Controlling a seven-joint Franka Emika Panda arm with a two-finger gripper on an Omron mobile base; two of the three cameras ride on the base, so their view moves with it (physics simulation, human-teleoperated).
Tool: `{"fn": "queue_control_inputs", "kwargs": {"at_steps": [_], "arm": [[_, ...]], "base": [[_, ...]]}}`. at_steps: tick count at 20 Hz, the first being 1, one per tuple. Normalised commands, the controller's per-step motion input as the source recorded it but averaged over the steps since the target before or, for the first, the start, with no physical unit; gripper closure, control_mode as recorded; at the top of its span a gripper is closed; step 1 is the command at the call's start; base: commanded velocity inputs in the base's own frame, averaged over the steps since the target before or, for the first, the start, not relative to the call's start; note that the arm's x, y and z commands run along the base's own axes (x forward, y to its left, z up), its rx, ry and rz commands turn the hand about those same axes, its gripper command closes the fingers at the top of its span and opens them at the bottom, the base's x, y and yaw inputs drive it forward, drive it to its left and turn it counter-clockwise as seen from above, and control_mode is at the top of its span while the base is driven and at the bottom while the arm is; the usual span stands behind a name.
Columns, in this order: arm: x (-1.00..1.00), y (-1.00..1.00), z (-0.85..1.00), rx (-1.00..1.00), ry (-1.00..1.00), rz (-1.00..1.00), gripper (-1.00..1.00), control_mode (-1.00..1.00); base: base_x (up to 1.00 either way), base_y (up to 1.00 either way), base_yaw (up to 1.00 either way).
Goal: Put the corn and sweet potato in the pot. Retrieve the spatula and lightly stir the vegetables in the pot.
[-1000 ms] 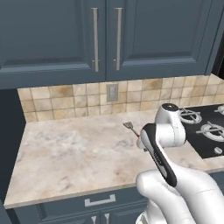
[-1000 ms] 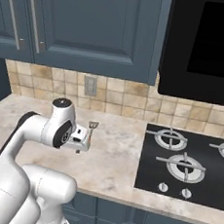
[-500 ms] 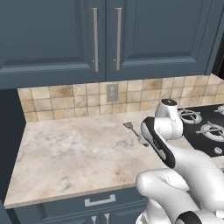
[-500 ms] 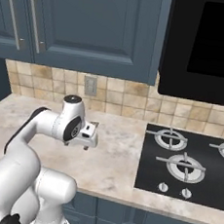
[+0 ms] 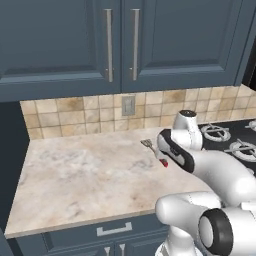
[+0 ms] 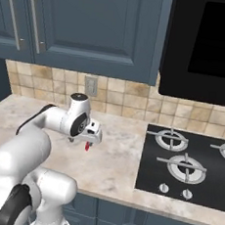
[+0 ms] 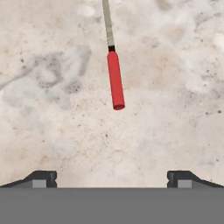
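White arm's two-finger gripper (image 7: 112, 178), fingers spread wide, hovers above the red-handled, silver-headed spatula (image 7: 114, 74) on the beige marble counter (image 5: 75, 175); an off-centre descent could nudge it aside.

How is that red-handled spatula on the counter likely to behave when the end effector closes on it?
The spatula looks thin with a slim metal shaft, so probably stiff and light. Its red handle looks round and smooth, so it may roll or slip on the counter. It lies flat, so the open end effector has little height to pinch.
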Motion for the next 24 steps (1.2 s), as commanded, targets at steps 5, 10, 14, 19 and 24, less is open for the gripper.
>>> {"fn": "queue_control_inputs", "kwargs": {"at_steps": [5, 10, 14, 19, 24], "arm": [[0.29, 0.00, -0.29, 0.00, 0.00, 0.00, -1.00, -1.00], [0.28, 0.00, -0.33, 0.00, 0.00, 0.00, -1.00, -1.00], [0.13, 0.00, -0.19, 0.00, 0.00, 0.00, -1.00, -1.00], [0.19, 0.00, -0.07, 0.00, 0.00, 0.00, -1.00, -1.00], [0.18, 0.00, -0.10, 0.00, 0.00, 0.00, -1.00, -1.00]], "base": [[0.00, 0.00, 0.00], [0.00, 0.00, 0.00], [0.00, 0.00, 0.00], [0.00, 0.00, 0.00], [0.00, 0.00, 0.00]]}}
